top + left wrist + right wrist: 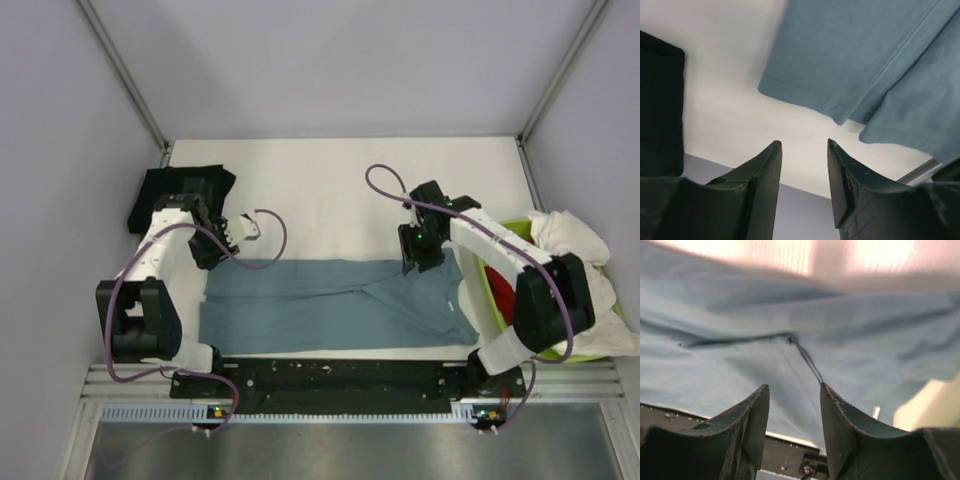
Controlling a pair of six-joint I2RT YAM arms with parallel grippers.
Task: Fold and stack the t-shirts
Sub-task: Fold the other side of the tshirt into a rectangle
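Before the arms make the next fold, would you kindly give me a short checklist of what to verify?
1. Left end effector open and empty: ok.
2. Right end effector open over the slate-blue t-shirt: ok.
3. Slate-blue t-shirt smooth: not ok, wrinkled beneath the right end effector.
4. Black t-shirt folded, apart from the blue one: ok.
5. Right fingertips touching cloth: no.

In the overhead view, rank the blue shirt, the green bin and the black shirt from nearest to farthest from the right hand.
Measured from the right hand:
1. the blue shirt, lying right under it, spread across the near middle.
2. the green bin, just off to its right.
3. the black shirt, far over on the left side, toward the back.
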